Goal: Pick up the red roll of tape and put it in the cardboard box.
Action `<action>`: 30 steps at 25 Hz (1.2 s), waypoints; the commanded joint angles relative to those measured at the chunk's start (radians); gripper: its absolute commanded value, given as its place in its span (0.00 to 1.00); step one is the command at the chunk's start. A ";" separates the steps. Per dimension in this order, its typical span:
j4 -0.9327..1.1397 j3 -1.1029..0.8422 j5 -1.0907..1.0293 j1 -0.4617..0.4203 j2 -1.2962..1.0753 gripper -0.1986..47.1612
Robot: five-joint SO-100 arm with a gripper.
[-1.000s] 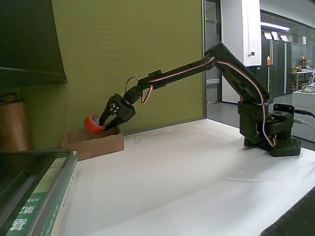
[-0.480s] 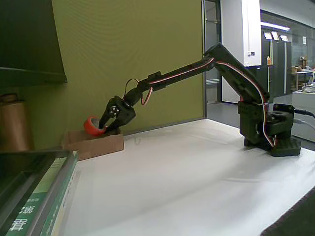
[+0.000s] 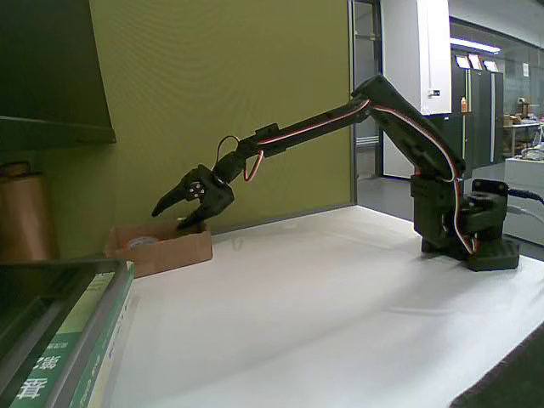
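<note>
The black gripper (image 3: 168,218) hangs open just above the cardboard box (image 3: 170,252) at the left of the fixed view, its upper finger pointing left and its lower finger reaching down to the box's rim. Nothing is between the fingers. The red roll of tape is not plainly visible; only a small pale shape (image 3: 141,242) shows over the low box wall, inside the box. The box sits on the white table against the green wall.
A tall brown cylinder (image 3: 23,218) stands left of the box. Books and a dark shelf edge (image 3: 59,340) fill the lower left corner. The arm's base (image 3: 472,229) stands at the right on the white table (image 3: 323,306).
The gripper lowered the red roll into the box, then opened and let it go. The roll dropped below the box wall and out of sight.
</note>
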 commanded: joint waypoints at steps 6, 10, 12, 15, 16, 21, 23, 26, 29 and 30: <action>0.006 -0.018 0.115 -0.005 0.207 0.19; 0.080 -0.002 0.123 -0.034 0.295 0.15; 0.089 0.021 0.132 -0.040 0.334 0.14; 0.110 0.043 0.104 -0.052 0.390 0.07; 0.127 0.044 0.109 -0.054 0.403 0.07; 0.198 0.104 0.101 -0.072 0.505 0.01; 0.210 0.152 0.101 -0.083 0.557 0.01; 0.229 0.225 0.107 -0.101 0.643 0.01; 0.268 0.302 0.107 -0.132 0.747 0.01; 0.270 0.337 0.106 -0.146 0.787 0.01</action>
